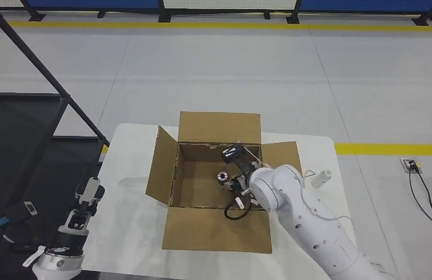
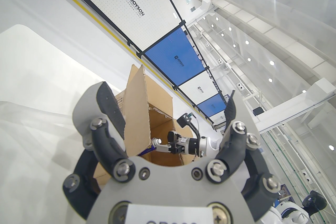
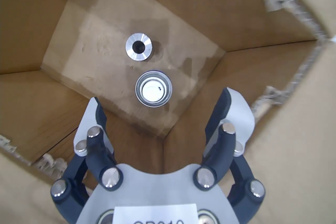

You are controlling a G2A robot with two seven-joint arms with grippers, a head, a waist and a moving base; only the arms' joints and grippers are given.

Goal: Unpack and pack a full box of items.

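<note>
The open cardboard box point(image 1: 201, 231) stands in the middle of the white table point(image 1: 131, 231), all its flaps folded out. My right gripper point(image 3: 161, 97) hangs open and empty inside the box point(image 3: 39, 12), above its floor. Two items stand upright on that floor: a metal cylinder with a dark hole point(image 3: 138, 46) and, just beyond my fingertips, a round can with a white cap point(image 3: 154, 88). From above, the right arm point(image 1: 286, 199) leans in over the box's near right part, beside a small round item point(image 1: 222, 176). My left gripper point(image 2: 168, 93) is open and empty at the table's left edge point(image 1: 89, 190), facing the box point(image 2: 160, 104).
A small white bottle point(image 1: 321, 175) lies on the table right of the box. A black frame and dark panel point(image 1: 33, 140) stand off the table's left side. Bare tabletop lies left of the box and on its right.
</note>
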